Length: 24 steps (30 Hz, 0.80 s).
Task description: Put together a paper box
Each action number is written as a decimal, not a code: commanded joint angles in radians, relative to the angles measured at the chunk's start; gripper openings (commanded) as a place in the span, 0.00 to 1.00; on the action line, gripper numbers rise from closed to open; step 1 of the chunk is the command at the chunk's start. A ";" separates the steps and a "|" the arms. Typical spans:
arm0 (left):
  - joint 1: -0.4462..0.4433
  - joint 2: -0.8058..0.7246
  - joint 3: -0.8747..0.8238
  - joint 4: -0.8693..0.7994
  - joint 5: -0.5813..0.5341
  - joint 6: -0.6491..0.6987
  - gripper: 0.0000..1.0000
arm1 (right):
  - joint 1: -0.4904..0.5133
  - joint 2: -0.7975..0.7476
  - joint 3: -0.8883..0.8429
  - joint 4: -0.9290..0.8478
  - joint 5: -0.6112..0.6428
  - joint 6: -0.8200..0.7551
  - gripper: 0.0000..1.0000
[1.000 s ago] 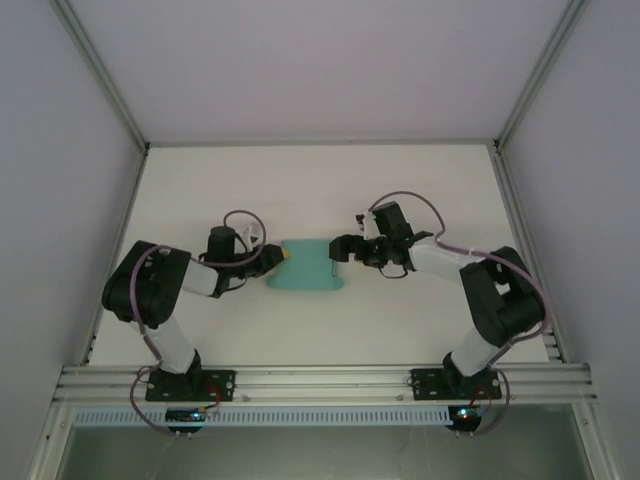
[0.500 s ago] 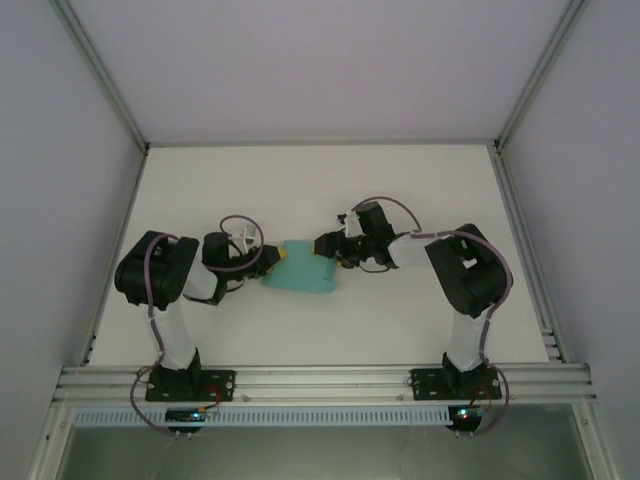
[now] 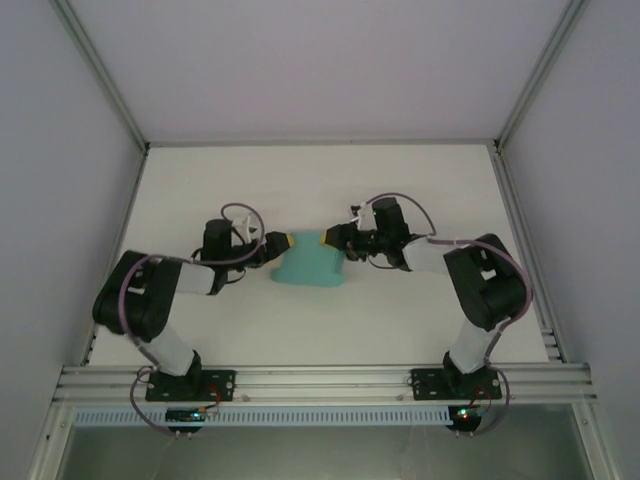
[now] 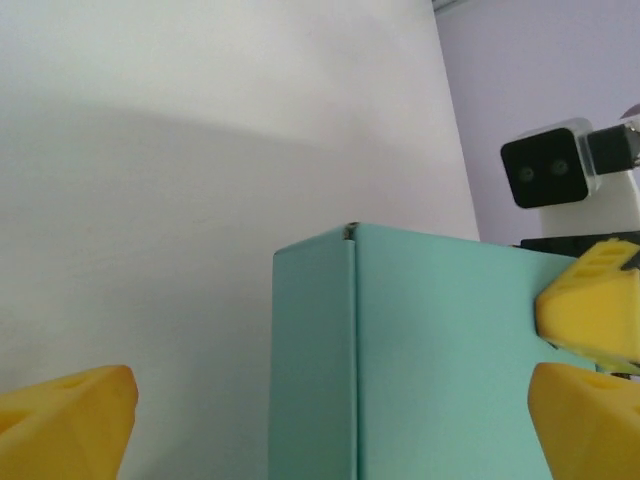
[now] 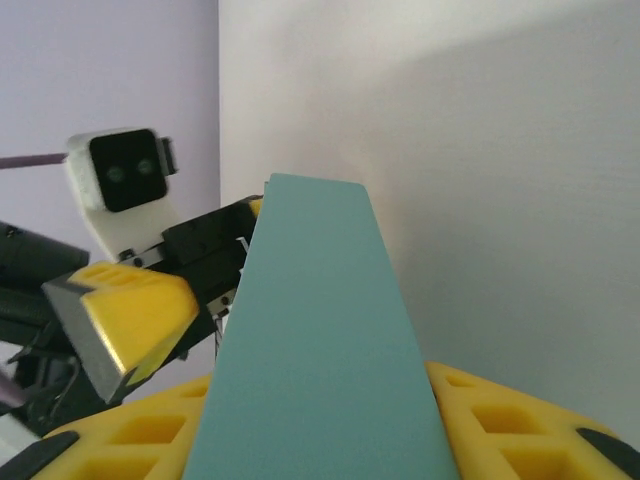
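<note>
1. The paper box (image 3: pixel 310 267) sits on the white table (image 3: pixel 420 190), teal card with a sharp vertical crease at one corner in the left wrist view; how far it is folded I cannot tell.
2. The left gripper (image 3: pixel 281 243) is just left of the box at its far corner; its claw stands wide apart, and the box's edge reaches in between the two yellow fingers.
3. In the left wrist view one of those fingers (image 4: pixel 65 420) is clear of the box, with bare table showing between them; the other finger (image 4: pixel 590 415) is at the box's opposite edge, and whether it touches I cannot tell.
4. The right gripper (image 3: pixel 330 238) is at the box's far right corner, facing the left gripper across the top of the box; its claw is clamped on the box.
5. In the right wrist view a narrow teal panel runs away from the camera, with a yellow pad (image 5: pixel 500 425) pressed against each side.
6. The two grippers are near each other, both on the far side of the box; each wrist view shows the other's camera beyond the box.
</note>
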 commanded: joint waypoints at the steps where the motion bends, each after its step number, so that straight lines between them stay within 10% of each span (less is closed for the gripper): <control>1: -0.113 -0.183 0.124 -0.420 -0.319 0.323 1.00 | -0.050 -0.079 0.006 -0.231 -0.054 0.010 0.42; 4: -0.240 -0.296 0.146 -0.480 -0.523 0.519 1.00 | -0.095 -0.151 0.050 -0.483 -0.073 -0.073 0.41; 8: -0.351 -0.397 0.114 -0.437 -0.508 0.779 1.00 | -0.177 -0.239 0.149 -0.796 -0.091 -0.158 0.38; 16: -0.631 -0.382 0.114 -0.352 -0.727 1.193 1.00 | -0.287 -0.335 0.150 -0.810 -0.253 0.036 0.36; 24: -0.709 -0.259 0.161 -0.231 -0.929 1.324 0.95 | -0.288 -0.329 0.168 -0.875 -0.279 -0.014 0.35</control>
